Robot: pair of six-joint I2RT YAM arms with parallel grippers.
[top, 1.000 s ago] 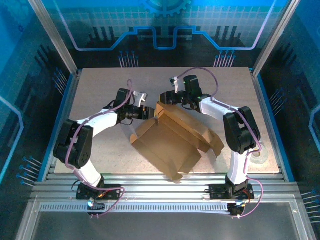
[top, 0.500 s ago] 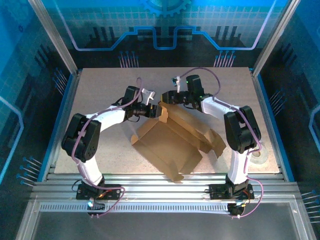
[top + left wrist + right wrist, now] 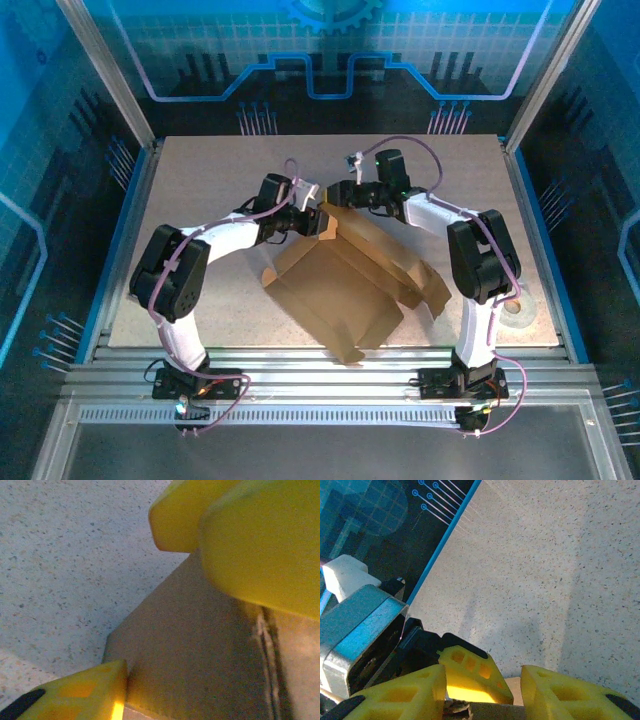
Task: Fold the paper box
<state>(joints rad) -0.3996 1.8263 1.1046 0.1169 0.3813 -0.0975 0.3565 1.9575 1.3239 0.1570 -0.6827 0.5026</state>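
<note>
Paper box (image 3: 340, 285) (partly folded) touches spread left fingers (image 3: 260, 540); right fingers (image 3: 570, 695) spread beside.

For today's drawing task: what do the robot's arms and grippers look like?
Left arm and right arm: white links, black joints, a purple cable along each. Left gripper and right gripper: chunky yellow fingers with moulded pockets.

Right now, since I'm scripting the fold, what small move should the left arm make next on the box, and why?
Likely nudge the left gripper inward to tip the raised far flap of the paper box over its base. Its jaws stand apart against that flap, and the right gripper sits open beside it.
</note>
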